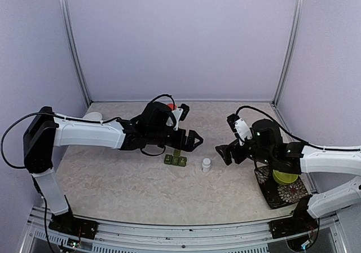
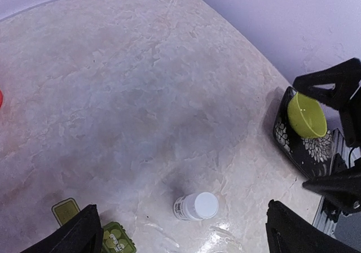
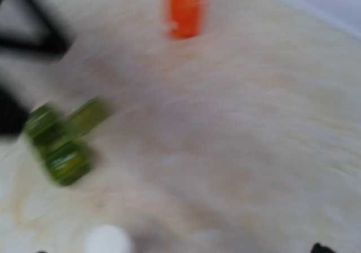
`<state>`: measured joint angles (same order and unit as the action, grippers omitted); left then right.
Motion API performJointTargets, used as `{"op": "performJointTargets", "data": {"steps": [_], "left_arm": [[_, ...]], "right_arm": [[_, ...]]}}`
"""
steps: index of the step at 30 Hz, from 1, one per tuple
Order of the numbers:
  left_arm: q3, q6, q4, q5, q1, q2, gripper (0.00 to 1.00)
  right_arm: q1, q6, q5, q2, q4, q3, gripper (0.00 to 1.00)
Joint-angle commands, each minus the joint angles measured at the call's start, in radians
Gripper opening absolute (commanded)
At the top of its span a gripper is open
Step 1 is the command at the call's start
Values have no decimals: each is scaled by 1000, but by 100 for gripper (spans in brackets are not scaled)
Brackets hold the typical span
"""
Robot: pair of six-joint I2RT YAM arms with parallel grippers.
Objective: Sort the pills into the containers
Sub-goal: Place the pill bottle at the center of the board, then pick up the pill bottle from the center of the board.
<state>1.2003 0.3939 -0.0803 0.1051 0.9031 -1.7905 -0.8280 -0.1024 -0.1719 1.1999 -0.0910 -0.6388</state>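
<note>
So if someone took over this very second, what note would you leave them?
Left end effector: open, empty, hovering just beyond the pill box.
Right end effector: open, empty, beside the white bottle.
The white bottle stands upright and capped, free, right of the pill box. The red-orange bottle stands at the back. The lime-green bowl sits on a patterned mat at the right.
Done: one pill box lid seems flipped open.
Left: no pills are visible, so the sorting looks to be all ahead.

Print on the white bottle (image 2: 196, 206) label and pill box (image 2: 118, 239) lids is unreadably small.
</note>
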Motion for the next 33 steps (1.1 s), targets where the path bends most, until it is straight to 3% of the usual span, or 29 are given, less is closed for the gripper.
{"op": "performJointTargets", "data": {"steps": [1, 6, 16, 33], "left_arm": [[84, -85, 120, -33, 35, -65, 98], [170, -113, 185, -41, 70, -139, 95], [332, -141, 359, -170, 127, -261, 90], [430, -165, 444, -235, 165, -372, 81]], "right_arm": [[32, -124, -199, -150, 55, 66, 100], [97, -179, -191, -233, 110, 61, 100], [112, -185, -144, -163, 118, 48, 100], [112, -176, -133, -107, 91, 53, 100]]}}
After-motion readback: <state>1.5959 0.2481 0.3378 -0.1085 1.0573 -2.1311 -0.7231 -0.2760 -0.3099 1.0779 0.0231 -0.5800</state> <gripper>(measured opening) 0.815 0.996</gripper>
